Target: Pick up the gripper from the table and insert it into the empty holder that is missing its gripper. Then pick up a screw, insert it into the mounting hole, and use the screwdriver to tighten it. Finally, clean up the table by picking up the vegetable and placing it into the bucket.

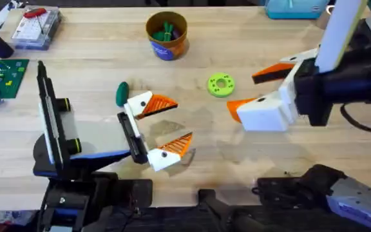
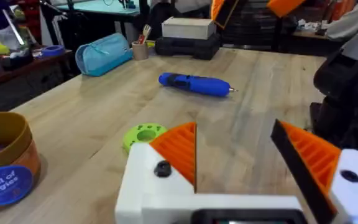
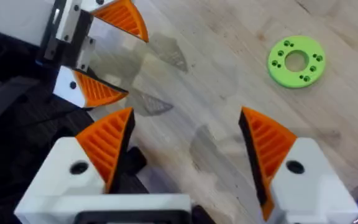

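The dark-green vegetable (image 1: 122, 93) lies on the table (image 1: 192, 174), right beside the far finger of my left gripper (image 1: 182, 121). That gripper is open and holds nothing, as the left wrist view (image 2: 244, 155) also shows. The bucket (image 1: 166, 35) stands at the back centre with green pieces inside; it is also at the edge of the left wrist view (image 2: 5, 168). The blue screwdriver (image 2: 194, 84) lies flat beyond the lime-green disc (image 2: 145, 134). My right gripper (image 1: 242, 92) hangs open and empty near the disc (image 1: 221, 84), with bare wood between its fingers (image 3: 188, 143). The loose gripper, holder and screw are out of view.
A clear box with a red-handled tool (image 1: 37, 26) and a green circuit board (image 1: 2, 77) sit at the back left. A blue pencil case (image 2: 104, 53) lies at the table's far side. The two grippers face each other across the middle.
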{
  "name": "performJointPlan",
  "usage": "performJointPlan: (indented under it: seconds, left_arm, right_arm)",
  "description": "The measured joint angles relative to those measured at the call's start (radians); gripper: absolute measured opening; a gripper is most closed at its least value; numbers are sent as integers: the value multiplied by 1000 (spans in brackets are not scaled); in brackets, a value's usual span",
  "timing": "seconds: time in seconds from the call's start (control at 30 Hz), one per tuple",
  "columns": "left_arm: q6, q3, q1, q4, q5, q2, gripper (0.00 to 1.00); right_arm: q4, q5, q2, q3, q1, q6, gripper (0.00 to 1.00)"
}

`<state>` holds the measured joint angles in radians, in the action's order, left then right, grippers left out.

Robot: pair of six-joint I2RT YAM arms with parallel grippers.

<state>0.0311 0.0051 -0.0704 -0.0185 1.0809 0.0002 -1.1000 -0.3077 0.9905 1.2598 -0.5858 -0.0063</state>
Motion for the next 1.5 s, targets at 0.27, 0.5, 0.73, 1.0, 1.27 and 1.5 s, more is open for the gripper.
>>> performJointPlan:
  seconds: [0.27, 0.5, 0.73, 1.0, 1.27, 1.5]
  left_arm:
    - [7, 0, 0, 0, 0, 0, 10]
    - [7, 0, 0, 0, 0, 0, 5]
    - [-35, 0, 0, 0, 0, 0, 5]
    - [-47, 0, 0, 0, 0, 0, 4]
    - [-47, 0, 0, 0, 0, 0, 4]
    - [-48, 0, 0, 0, 0, 0, 4]
  right_arm:
    - [0, 0, 0, 0, 0, -1, 995]
    - [0, 0, 0, 0, 0, -1, 995]
    - [0, 27, 0, 0, 0, 3, 995]
    - [-41, 220, 0, 1, 61, 125, 995]
    - [-140, 270, 113, 106, 371, 76, 995]
    - [-116, 282, 259, 109, 589, 13, 995]
